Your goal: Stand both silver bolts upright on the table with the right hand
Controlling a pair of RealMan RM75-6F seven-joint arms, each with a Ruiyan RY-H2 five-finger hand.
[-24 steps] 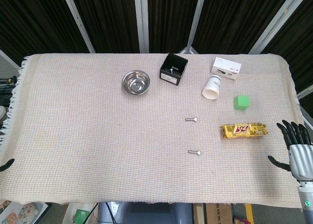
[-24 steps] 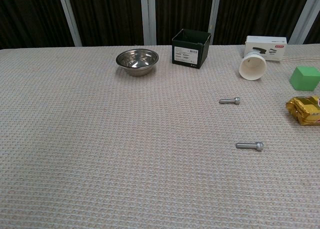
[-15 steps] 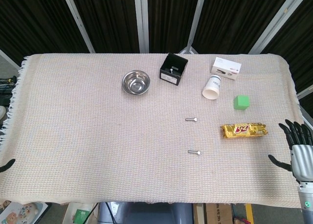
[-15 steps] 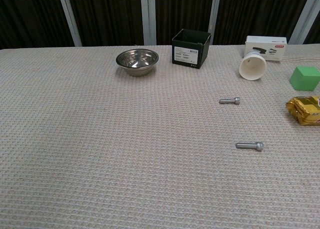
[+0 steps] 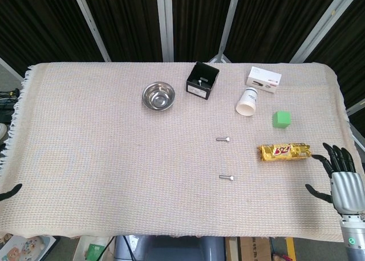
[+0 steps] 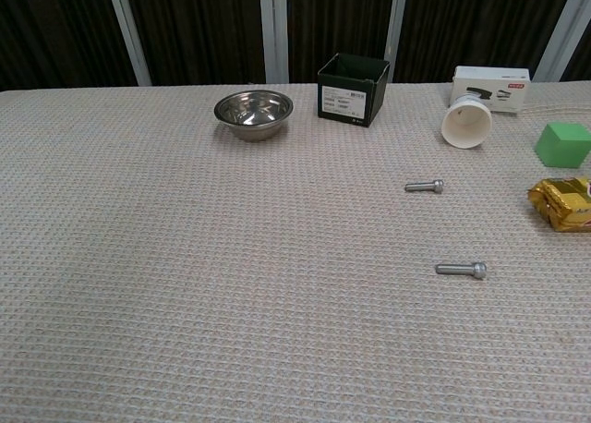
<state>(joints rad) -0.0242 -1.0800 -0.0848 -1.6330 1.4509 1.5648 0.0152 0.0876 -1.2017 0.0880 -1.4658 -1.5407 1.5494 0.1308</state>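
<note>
nothing done yet: both bolts lie flat on the cloth, the far bolt (image 5: 223, 139) mid-table and the near bolt (image 5: 226, 177) just below it. the right hand (image 5: 337, 178) hovers at the right edge, fingers spread, holding nothing.

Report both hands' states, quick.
Left hand: only a dark tip shows at the table edge; cannot be told.
Right hand: open, fingers spread, holding nothing.

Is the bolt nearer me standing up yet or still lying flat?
Lying flat. The nearer bolt rests lengthwise on the table cloth, head pointing right; the right hand is well away.
</note>
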